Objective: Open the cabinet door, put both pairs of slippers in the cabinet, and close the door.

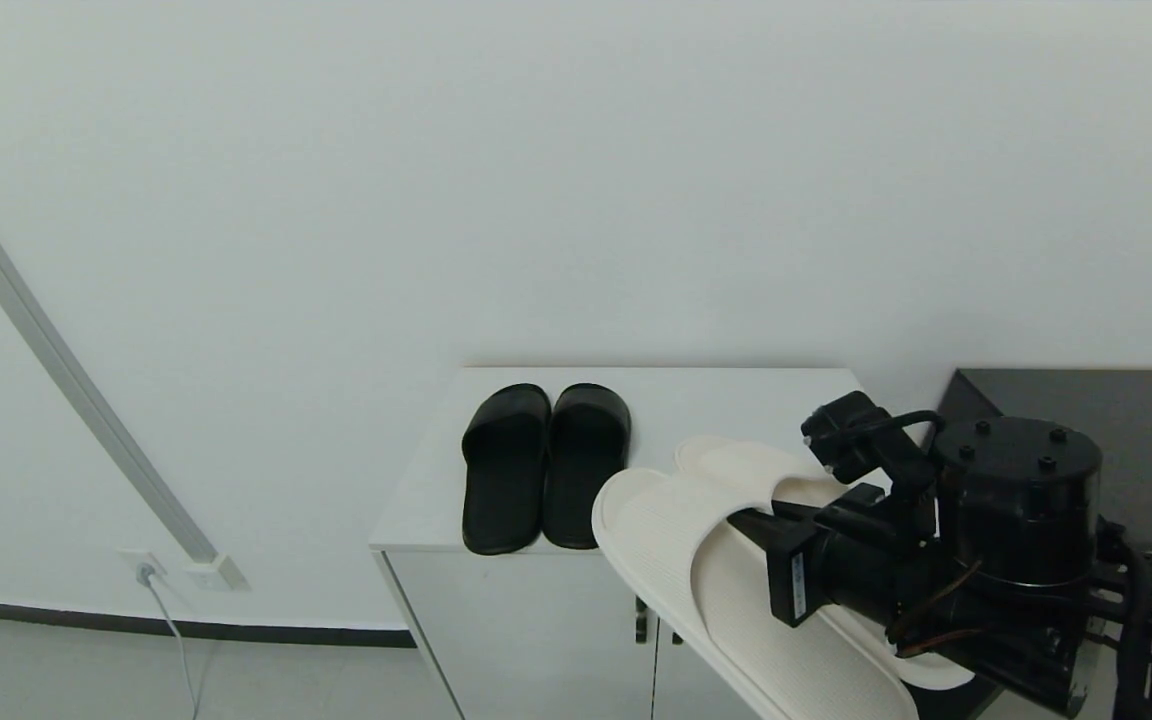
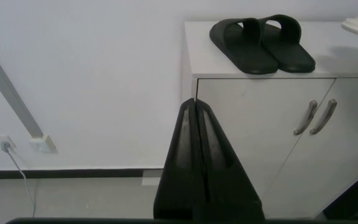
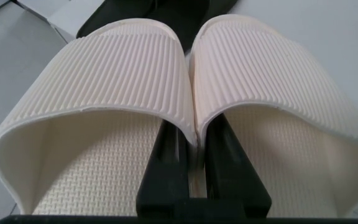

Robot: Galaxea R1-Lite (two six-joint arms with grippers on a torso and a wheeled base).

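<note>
A pair of black slippers [image 1: 544, 467] [image 2: 263, 43] lies side by side on top of the white cabinet [image 1: 716, 405] [image 2: 253, 124], near its front left edge. Both cabinet doors are shut, and their two handles [image 2: 316, 117] [image 1: 641, 620] meet at the middle. My right gripper [image 1: 758, 525] [image 3: 194, 144] is shut on the pair of white slippers [image 1: 696, 560] [image 3: 185, 87], its fingers tucked under both straps and pinching the inner sides together. It holds them in the air above the cabinet's front right part. My left gripper [image 2: 196, 109] is shut and empty, low in front of the cabinet's left corner.
A dark tabletop [image 1: 1086, 400] adjoins the cabinet on the right. A grey conduit [image 1: 56, 360] runs diagonally down the wall to a socket with a cable [image 1: 143, 572] left of the cabinet. Bare floor [image 1: 86, 670] lies to the left.
</note>
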